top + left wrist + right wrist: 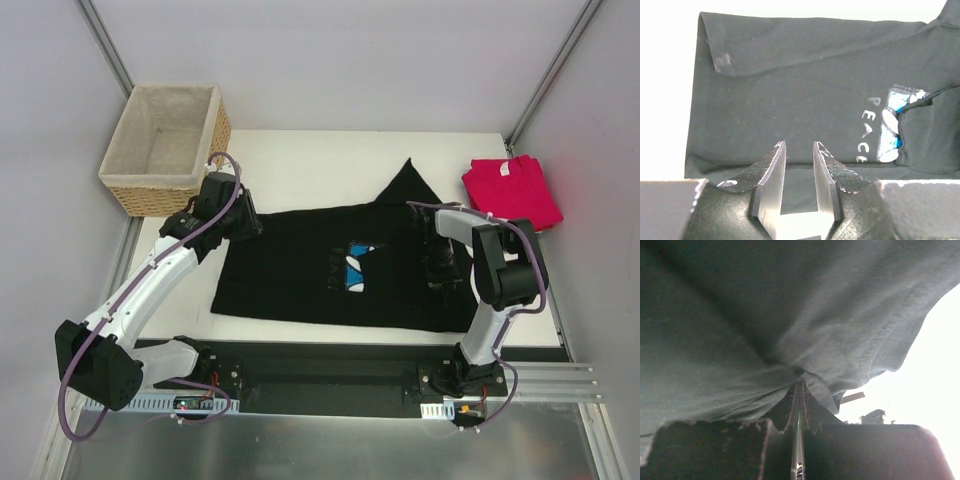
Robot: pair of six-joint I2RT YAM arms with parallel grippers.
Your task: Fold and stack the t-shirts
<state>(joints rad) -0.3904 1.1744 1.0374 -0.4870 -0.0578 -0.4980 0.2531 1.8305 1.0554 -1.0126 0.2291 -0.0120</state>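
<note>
A black t-shirt with a blue and white print lies spread across the middle of the table, one corner peaked toward the back. My right gripper sits low on its right part. In the right wrist view the right gripper is shut on a pinch of the black t-shirt, which drapes over the fingers. My left gripper is at the shirt's left edge. There the left gripper stands open well above the black t-shirt, with nothing gripped. The pinkish-red t-shirt lies folded at the back right.
A wicker basket with pale lining stands at the back left corner, close behind my left arm. White table shows behind the black shirt. Grey walls close in both sides.
</note>
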